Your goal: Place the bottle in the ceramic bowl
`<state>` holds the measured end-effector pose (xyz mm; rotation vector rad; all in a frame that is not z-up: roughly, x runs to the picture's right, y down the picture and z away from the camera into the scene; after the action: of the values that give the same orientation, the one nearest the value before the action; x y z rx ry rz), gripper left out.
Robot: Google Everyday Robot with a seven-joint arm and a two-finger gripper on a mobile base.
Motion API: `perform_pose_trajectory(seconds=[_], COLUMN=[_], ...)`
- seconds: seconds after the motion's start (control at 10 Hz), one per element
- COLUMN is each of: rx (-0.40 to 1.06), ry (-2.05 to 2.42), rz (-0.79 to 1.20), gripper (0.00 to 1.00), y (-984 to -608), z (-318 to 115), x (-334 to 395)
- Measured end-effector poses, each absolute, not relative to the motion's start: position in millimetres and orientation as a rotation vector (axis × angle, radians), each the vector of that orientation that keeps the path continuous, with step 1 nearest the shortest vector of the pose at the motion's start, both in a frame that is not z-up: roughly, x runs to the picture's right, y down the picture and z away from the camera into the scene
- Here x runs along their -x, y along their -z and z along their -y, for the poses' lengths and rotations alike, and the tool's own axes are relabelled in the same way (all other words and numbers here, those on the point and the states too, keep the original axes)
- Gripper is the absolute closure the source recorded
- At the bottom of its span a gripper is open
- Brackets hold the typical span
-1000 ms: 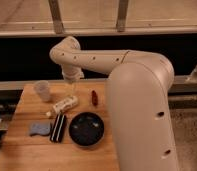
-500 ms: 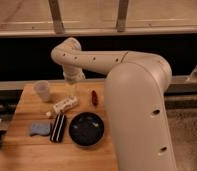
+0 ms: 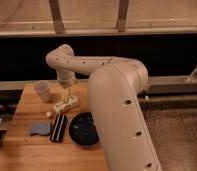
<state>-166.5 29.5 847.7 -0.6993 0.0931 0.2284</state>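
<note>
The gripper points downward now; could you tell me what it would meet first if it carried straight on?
Most likely the bottle: the gripper hangs just above it, pointing down, and the bottle lies on its side on the wooden table. Depth is hard to judge from this one view.

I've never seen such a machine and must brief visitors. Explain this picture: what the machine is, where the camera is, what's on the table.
The big cream shape is a robot arm on a mobile base. One camera looks down along it; its mount is unknown. The arm ends in a gripper, poised right over a small white bottle lying on the wooden table. Whether it grips the bottle cannot be told. Also there: a translucent cup, a blue pad, a black oblong block, and an empty black bowl, where the bottle should go.
</note>
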Motion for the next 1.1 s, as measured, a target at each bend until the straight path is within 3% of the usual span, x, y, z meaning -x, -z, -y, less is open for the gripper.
perform_pose_trajectory(seconds=[0.3, 1.1], rx=[0.766, 0.848], ry=[-0.171, -0.071], rz=[-0.055, 0.015], gripper=[0.2, 0.2], y=[-868, -913], z=[-59, -88], x=[185, 198])
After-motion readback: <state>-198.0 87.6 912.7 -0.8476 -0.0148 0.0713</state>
